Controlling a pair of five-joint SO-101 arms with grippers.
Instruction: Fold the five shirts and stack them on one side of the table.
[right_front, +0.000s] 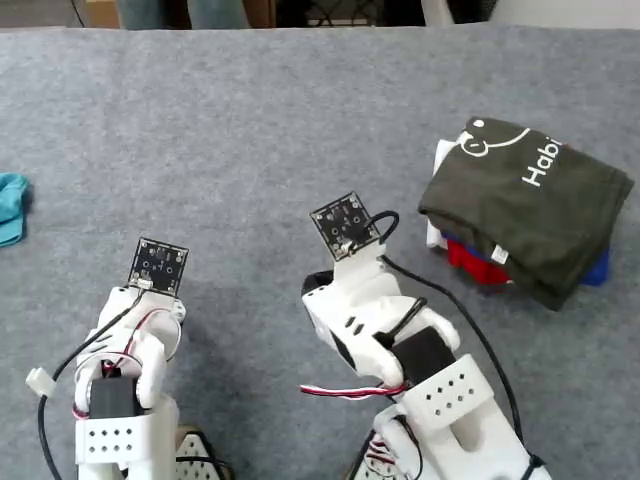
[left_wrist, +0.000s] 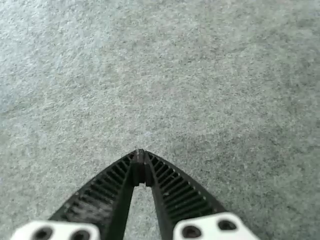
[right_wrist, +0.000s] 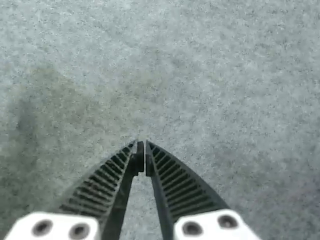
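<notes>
**High view: four shirts stacked, one waiting**

My left gripper (left_wrist: 140, 157) and right gripper (right_wrist: 140, 150) are both pinched closed on nothing above the bare table (right_front: 250, 120), at 7 and 5 o'clock. The stack (right_front: 525, 215) sits at 3 o'clock, kept to one side as the task asks. I count four layers: dark over red, blue and white. One teal shirt (right_front: 10, 207) lies at 9 o'clock, apparently yet to be folded.

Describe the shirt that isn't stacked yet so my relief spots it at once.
On the grey table, the stack of folded shirts sits at the right side. Look to the opposite, left edge: the teal shirt lies there, partly cut off by the frame. It lies alone and is teal; the stacked ones are dark olive, red, blue and white.
</notes>
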